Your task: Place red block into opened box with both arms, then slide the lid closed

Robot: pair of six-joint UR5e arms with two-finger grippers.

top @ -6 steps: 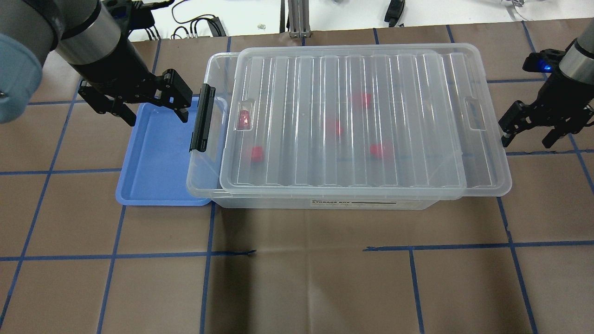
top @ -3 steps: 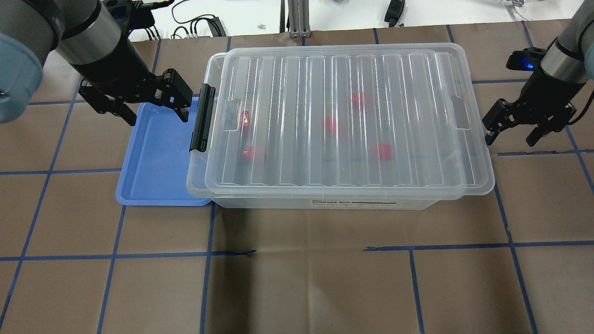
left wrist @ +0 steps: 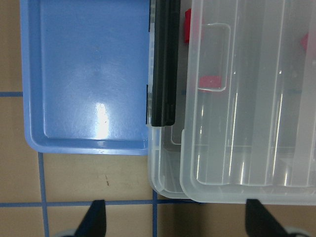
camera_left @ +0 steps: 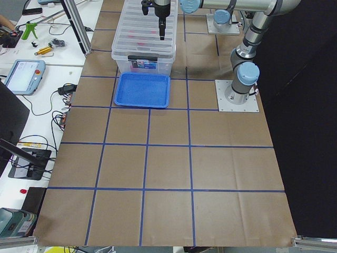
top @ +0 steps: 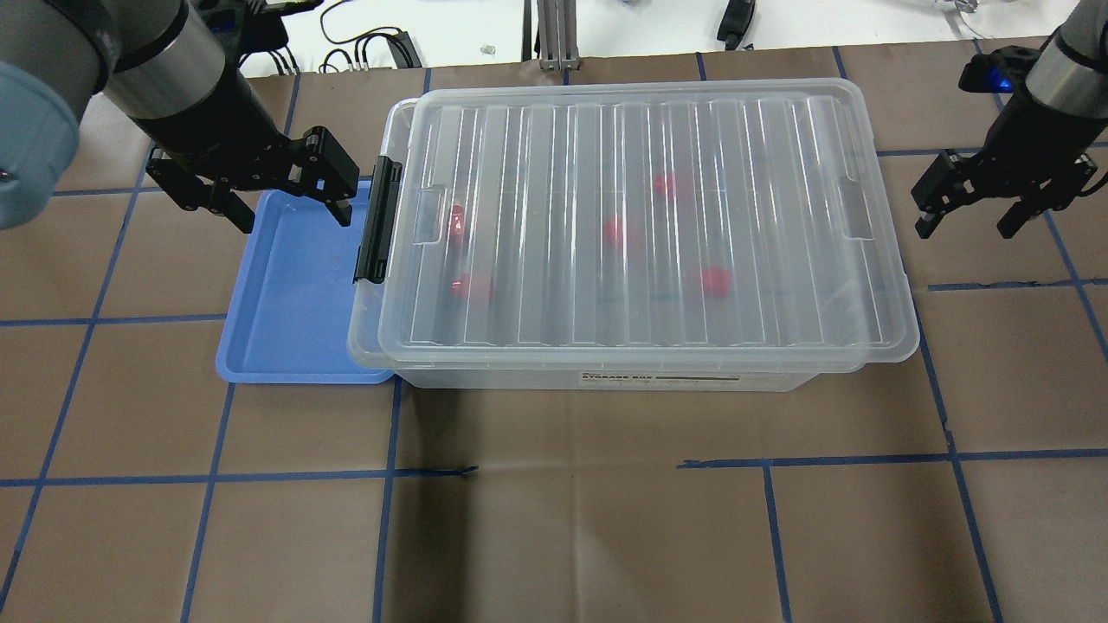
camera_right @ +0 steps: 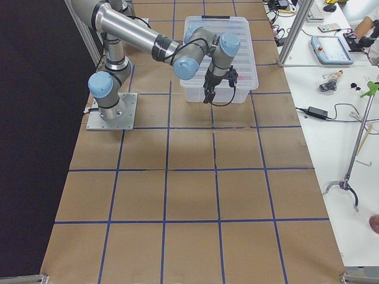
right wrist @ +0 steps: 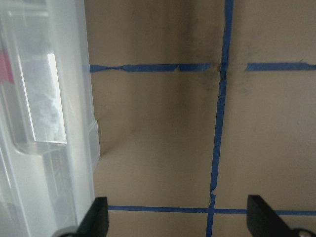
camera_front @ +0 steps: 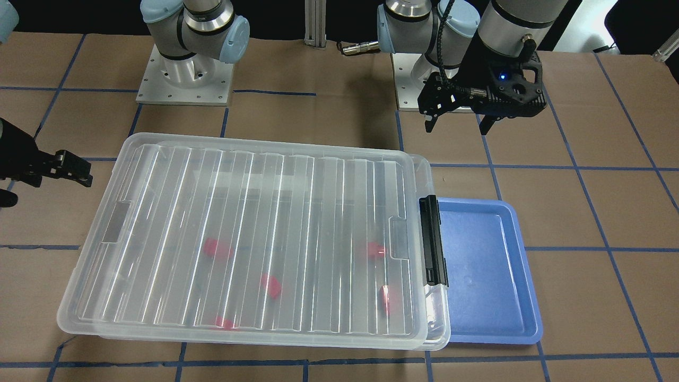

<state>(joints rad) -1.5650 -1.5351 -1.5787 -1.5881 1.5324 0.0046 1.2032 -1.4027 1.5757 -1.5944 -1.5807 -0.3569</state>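
The clear box (top: 692, 379) stands mid-table with the ribbed lid (top: 640, 130) lying over nearly all of it. A narrow strip of the box stays uncovered at the black latch (top: 378, 221) end, as the left wrist view shows at the lid edge (left wrist: 185, 163). Several red blocks, one being (top: 616, 232), lie inside under the lid. My left gripper (top: 293, 212) hovers open and empty over the far edge of the blue tray. My right gripper (top: 965, 227) hangs open and empty just off the box's right end, apart from the lid.
A blue tray (top: 294, 346) with nothing in it sits against the latch end of the box, partly under its rim. Brown paper with a blue tape grid (top: 571, 472) covers the table. Cables and a metal post (top: 554, 35) lie beyond the far edge.
The lid slid left toward the latch end and now covers the box's right end. My right gripper moved left with it, then lifted away. The left arm stayed put.
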